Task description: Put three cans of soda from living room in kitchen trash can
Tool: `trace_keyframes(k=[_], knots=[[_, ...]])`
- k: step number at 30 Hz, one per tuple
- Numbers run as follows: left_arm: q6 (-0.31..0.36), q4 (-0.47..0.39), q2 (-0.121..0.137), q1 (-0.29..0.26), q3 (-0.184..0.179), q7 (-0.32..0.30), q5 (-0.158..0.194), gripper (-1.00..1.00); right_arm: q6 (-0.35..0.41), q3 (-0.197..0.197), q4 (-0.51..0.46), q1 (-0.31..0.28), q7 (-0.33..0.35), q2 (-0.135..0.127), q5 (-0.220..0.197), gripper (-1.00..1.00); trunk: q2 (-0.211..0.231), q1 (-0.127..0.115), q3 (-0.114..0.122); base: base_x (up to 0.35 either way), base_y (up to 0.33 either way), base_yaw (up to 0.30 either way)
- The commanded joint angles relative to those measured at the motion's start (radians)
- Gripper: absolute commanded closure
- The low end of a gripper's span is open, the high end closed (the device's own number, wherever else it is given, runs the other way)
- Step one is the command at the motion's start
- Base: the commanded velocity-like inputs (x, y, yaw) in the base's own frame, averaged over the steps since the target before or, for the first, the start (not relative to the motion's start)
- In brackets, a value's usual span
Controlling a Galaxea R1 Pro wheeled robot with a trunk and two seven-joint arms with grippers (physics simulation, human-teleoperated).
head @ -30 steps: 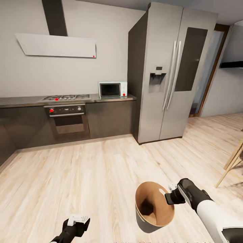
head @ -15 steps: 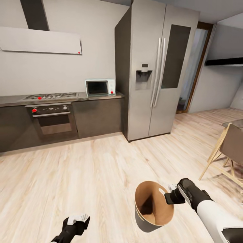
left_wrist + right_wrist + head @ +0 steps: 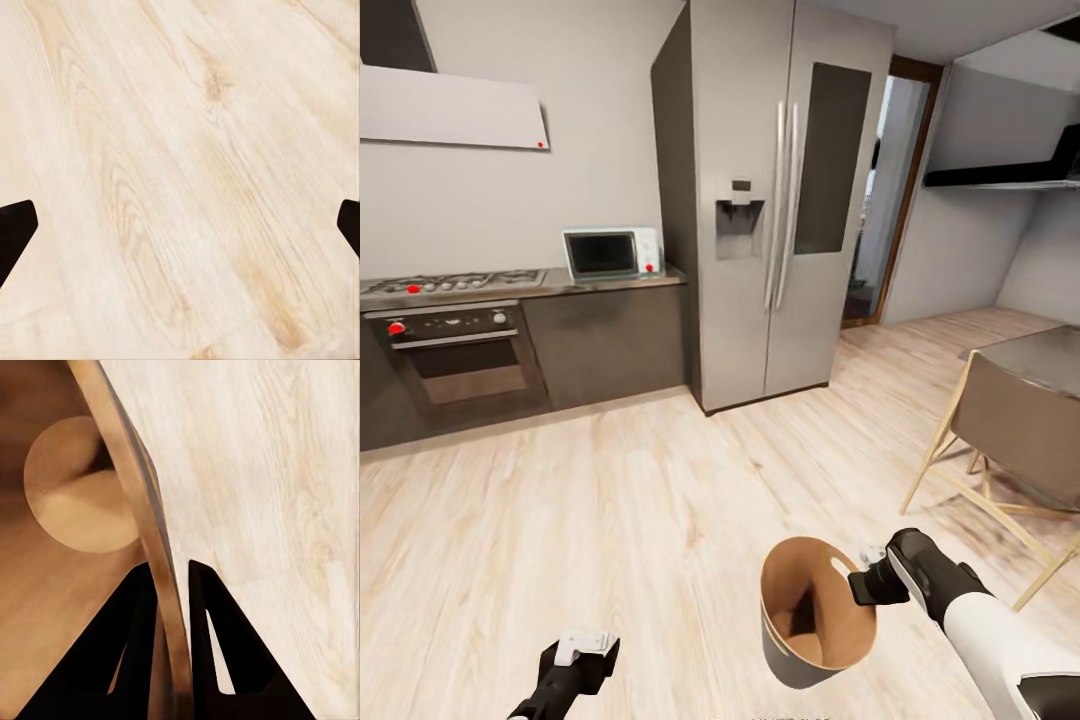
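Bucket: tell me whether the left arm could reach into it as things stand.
Probably yes. The bucket hangs by its rim from the right gripper, its mouth open and unblocked, and the left gripper is empty with bare floor between them.

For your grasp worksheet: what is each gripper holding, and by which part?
The right gripper pinches the trash can by its rim wall; the left gripper is open, holding nothing.

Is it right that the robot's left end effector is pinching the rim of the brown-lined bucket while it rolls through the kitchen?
Not quite: the right end effector pinches the bucket's rim, as the right wrist view shows. The left end effector hangs open over bare floor. The rest stands.
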Motion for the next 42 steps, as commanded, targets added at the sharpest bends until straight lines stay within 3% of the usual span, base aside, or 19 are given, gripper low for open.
trace_keyframes(k=[1,14,42], knots=[[0.000,0.000,0.000,0.000,0.000,0.000,0.000,-1.00,0.004,-0.002,0.000,0.000,0.004,0.001,-0.018,1.00,0.000,0.000,-0.001,0.000,-0.292,-0.145],[-0.002,-0.002,0.003,0.000,0.004,-0.005,0.008,-1.00,0.003,-0.002,0.000,0.000,0.004,0.001,-0.018,1.00,0.000,0.000,-0.018,-0.012,-0.225,-0.145],[-0.003,0.000,0.000,0.000,0.001,0.000,-0.001,-1.00,0.004,-0.001,0.000,-0.001,0.003,0.002,-0.018,1.00,0.000,0.000,-0.055,-0.162,-0.246,-0.144]])
